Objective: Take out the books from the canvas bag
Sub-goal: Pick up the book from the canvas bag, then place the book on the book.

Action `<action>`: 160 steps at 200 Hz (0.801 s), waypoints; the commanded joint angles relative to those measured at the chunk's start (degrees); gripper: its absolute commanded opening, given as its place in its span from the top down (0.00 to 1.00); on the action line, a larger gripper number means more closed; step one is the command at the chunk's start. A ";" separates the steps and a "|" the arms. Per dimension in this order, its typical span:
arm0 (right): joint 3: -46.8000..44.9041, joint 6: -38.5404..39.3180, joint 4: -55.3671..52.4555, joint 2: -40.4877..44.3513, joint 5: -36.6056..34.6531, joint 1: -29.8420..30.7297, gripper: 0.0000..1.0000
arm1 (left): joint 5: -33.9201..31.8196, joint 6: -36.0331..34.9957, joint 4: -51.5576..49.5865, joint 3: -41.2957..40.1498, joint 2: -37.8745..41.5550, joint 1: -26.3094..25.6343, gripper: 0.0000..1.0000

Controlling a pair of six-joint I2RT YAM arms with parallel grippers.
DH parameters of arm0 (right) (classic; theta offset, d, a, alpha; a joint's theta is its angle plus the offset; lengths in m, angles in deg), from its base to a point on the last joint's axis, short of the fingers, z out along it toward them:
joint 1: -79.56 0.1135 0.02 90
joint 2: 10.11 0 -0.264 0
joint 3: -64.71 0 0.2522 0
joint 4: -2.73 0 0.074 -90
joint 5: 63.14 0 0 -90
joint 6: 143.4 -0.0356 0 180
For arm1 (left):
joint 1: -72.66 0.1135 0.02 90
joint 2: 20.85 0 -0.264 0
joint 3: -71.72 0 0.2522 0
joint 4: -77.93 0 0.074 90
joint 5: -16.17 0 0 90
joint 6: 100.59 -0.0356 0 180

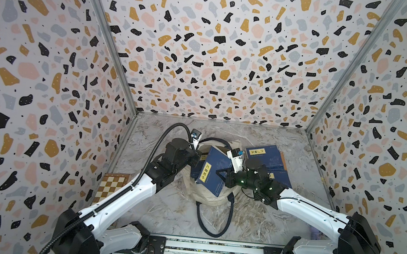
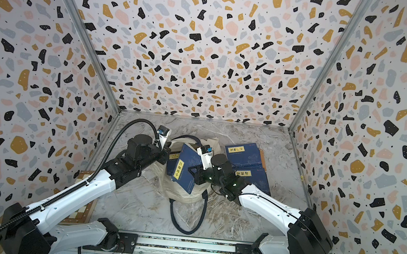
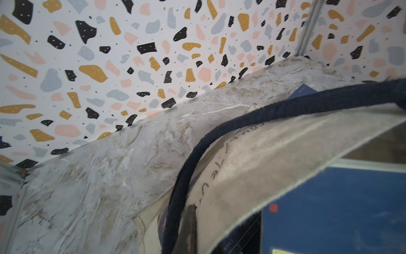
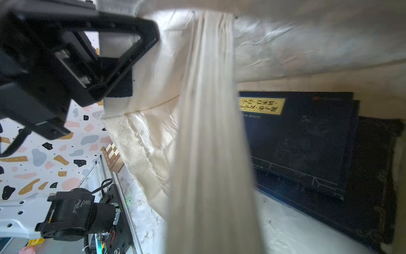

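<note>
The cream canvas bag point(image 1: 205, 197) point(image 2: 180, 194) lies slumped in the middle of the table. My left gripper point(image 1: 198, 155) point(image 2: 167, 151) is shut on its left rim; in the left wrist view a dark finger point(image 3: 186, 228) pinches the canvas point(image 3: 252, 158) beside the navy handle point(image 3: 197, 154). My right gripper point(image 1: 219, 172) point(image 2: 191, 169) is shut on a navy book with a yellow label point(image 1: 212, 171) point(image 2: 185, 169), tilted above the bag's mouth. Its pale page edges point(image 4: 211, 154) run down the middle of the right wrist view. Another book point(image 4: 303, 140) lies inside the bag. Two books point(image 1: 266, 155) point(image 1: 279, 178) lie right of the bag.
A brown-and-cream chessboard box point(image 1: 111, 185) point(image 2: 83, 205) rests against the left wall under my left arm. The bag's navy strap point(image 1: 212, 226) loops toward the front rail point(image 1: 210, 247). Patterned walls close in the left, back and right sides.
</note>
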State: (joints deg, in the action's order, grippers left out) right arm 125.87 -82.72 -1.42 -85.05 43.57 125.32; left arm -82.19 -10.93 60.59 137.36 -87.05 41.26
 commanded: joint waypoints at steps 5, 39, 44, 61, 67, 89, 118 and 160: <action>4.37 4.44 0.41 1.84 1.19 0.89 1.00 | -2.83 2.58 -1.52 2.01 -0.51 1.82 1.00; -0.01 5.09 2.60 7.48 0.60 1.35 1.00 | -2.78 3.38 -2.31 2.59 -1.00 2.39 1.00; -0.64 5.32 2.95 8.68 0.46 1.35 1.00 | -2.85 3.47 -2.38 2.45 -0.91 2.35 1.00; -2.49 5.58 4.16 13.21 -0.07 0.97 1.00 | -3.05 3.79 -2.62 2.44 -0.88 2.48 1.00; -2.89 5.28 4.08 14.84 -0.38 0.48 1.00 | -3.02 3.85 -2.62 2.48 -0.93 2.48 1.00; -3.84 3.26 2.51 20.16 -1.62 -2.29 1.00 | -2.33 4.31 -3.14 2.57 -1.22 2.48 1.00; -6.78 -0.66 -0.22 27.62 -5.58 -8.43 1.00 | -2.27 4.23 -3.26 2.72 -1.04 2.48 1.00; -14.20 -10.59 -3.24 36.37 -6.60 -23.12 1.00 | -1.79 4.48 -3.63 2.97 -1.31 2.48 1.00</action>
State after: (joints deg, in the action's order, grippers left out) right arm 114.81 -86.09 -2.73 -52.04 38.44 108.75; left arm -83.81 -7.15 57.62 138.03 -88.12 43.36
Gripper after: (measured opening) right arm 0.128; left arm 0.055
